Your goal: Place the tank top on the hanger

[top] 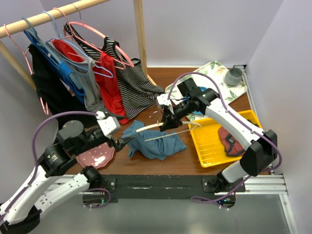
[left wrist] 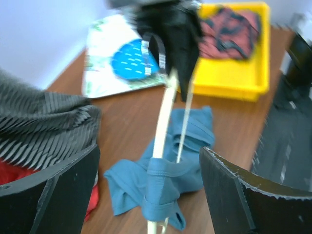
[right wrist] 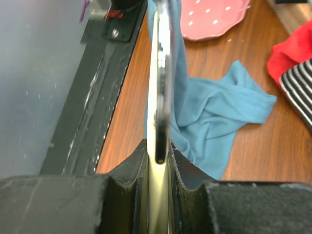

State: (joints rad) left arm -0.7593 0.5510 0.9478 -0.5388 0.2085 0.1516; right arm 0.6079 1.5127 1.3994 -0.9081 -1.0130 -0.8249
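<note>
The teal-blue tank top [top: 153,141] lies crumpled on the wooden table, one strap looped round an arm of the cream hanger [top: 153,127]. My right gripper [top: 169,121] is shut on the hanger near its hook and holds it above the table. In the right wrist view the hanger [right wrist: 158,97] runs edge-on out of the shut jaws, the tank top [right wrist: 219,114] beside it. My left gripper [top: 122,141] is open at the tank top's left edge. In the left wrist view the strap [left wrist: 163,180] wraps the hanger arm [left wrist: 165,112] between my spread fingers.
A rack at the back left holds a striped top [top: 129,78], a red top [top: 107,78] and blue and black garments on pink and blue hangers. A pink plate [top: 96,156] lies front left. A yellow tray [top: 214,139] with a red garment stands right, behind it a floral mat [top: 214,80] with a grey cup [top: 233,76].
</note>
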